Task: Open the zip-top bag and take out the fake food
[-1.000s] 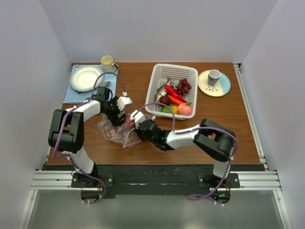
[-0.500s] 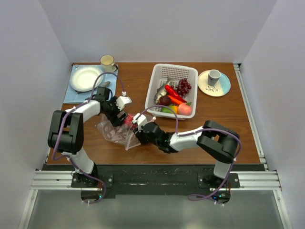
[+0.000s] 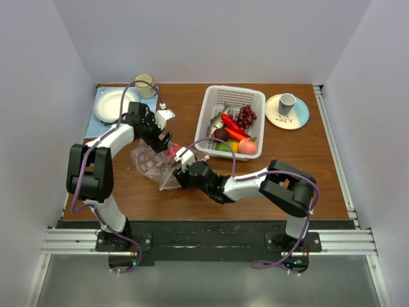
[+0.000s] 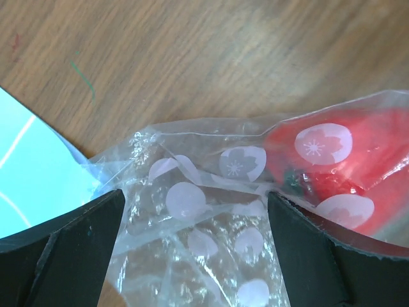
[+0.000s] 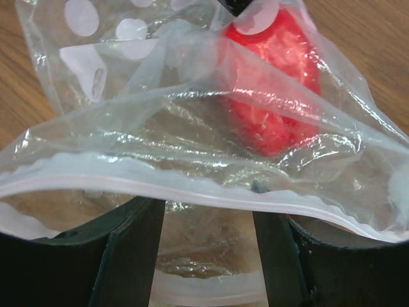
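Note:
The zip-top bag (image 3: 150, 165) lies crumpled on the table, clear with pale dots. One red piece of fake food (image 3: 172, 149) sits inside it, and it also shows through the plastic in the wrist views (image 4: 332, 163) (image 5: 275, 83). More fake food (image 3: 235, 131) lies in the white basket (image 3: 236, 88). My left gripper (image 3: 165, 135) hovers open over the bag's far end, the dotted plastic (image 4: 204, 243) showing between its jaws (image 4: 195, 211). My right gripper (image 3: 177, 167) is open at the bag's mouth, and the pink zip strip (image 5: 192, 185) drapes across its fingers (image 5: 208, 217).
A white plate (image 3: 114, 104) on a blue cloth (image 3: 96, 128) and a cup (image 3: 144, 82) stand at the back left. A saucer with a grey cup (image 3: 287, 110) is at the back right. The basket stands just right of the bag.
My right gripper has gone from shut to open at the bag's mouth. The left arm has drawn back toward the plate, and the bag has shifted slightly.

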Controlling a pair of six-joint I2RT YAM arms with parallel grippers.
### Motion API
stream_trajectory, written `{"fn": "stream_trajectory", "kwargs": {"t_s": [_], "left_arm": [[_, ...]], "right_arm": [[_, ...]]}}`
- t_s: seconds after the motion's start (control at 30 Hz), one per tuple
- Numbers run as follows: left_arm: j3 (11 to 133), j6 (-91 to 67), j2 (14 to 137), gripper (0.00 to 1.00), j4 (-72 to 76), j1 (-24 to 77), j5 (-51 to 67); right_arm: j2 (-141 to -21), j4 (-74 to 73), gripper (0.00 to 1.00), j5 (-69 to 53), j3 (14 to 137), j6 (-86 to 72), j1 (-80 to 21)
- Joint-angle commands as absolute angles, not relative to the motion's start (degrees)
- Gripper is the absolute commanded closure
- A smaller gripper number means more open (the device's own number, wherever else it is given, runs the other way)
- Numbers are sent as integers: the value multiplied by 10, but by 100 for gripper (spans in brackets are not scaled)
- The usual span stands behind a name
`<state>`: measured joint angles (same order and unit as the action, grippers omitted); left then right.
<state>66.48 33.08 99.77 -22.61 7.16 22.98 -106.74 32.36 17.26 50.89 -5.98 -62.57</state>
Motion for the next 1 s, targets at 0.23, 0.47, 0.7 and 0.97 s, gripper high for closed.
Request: {"fn": "stream_trajectory", "kwargs": {"t_s": [0.23, 0.47, 0.7, 0.97], "left_arm": [[713, 268, 989, 0, -149, 68, 214], [722, 224, 974, 0, -94, 67, 223], [723, 220, 1035, 0, -88, 76, 227], [701, 215, 1055, 0, -61, 97, 219]], "right_arm": [[-1082, 349, 40, 185, 512, -61, -625], [-1097, 340, 40, 183, 518, -70, -625], [-1092, 332, 40, 182, 519, -66, -625], [-1089, 327, 40, 181, 517, -69, -625]]}}
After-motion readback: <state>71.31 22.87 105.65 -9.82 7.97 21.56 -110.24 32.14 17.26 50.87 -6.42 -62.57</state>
